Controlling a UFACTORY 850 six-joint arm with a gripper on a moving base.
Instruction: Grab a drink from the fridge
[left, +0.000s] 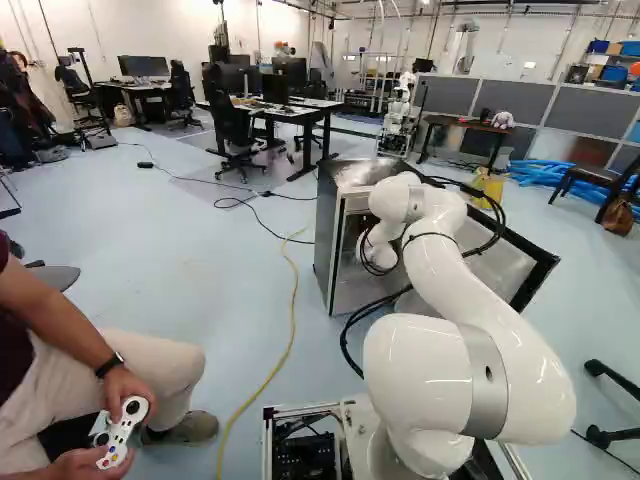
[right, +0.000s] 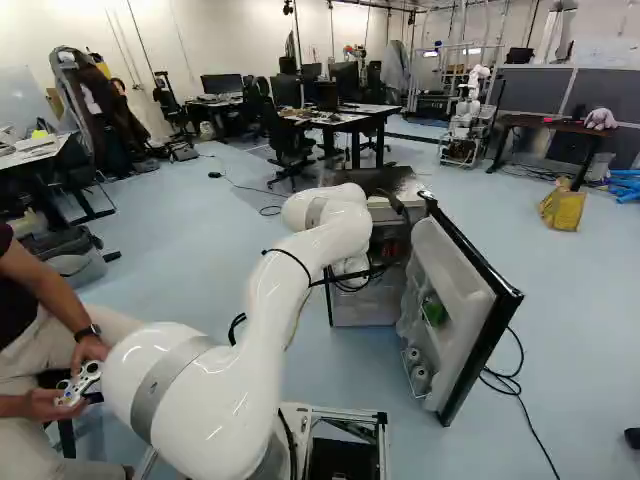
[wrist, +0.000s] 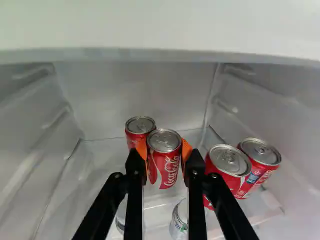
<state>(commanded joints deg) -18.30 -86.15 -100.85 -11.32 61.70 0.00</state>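
Because the white arm (left: 475, 285) bends from the lower middle of the left base view into the compact fridge (left: 327, 235), the reaching looks done and the grasp is the step in hand; the open fridge door (right: 450, 265) stands right of the middle in the right base view. Inside, the gripper (wrist: 164, 150) has its fingers part open, orange pads (wrist: 187, 150) pressed to both sides of an upright red soda can (wrist: 164, 162), which they seem to hold; whether its base is off the clear shelf (wrist: 107, 160), I cannot tell. Two red cans (wrist: 230, 159) stand beside the gripper; another red can (wrist: 140, 125) sits just behind the held one. Next, I judge, comes a small lift, then a straight, level retreat, clear of those neighbours and the white ledge (wrist: 160, 54) overhead.
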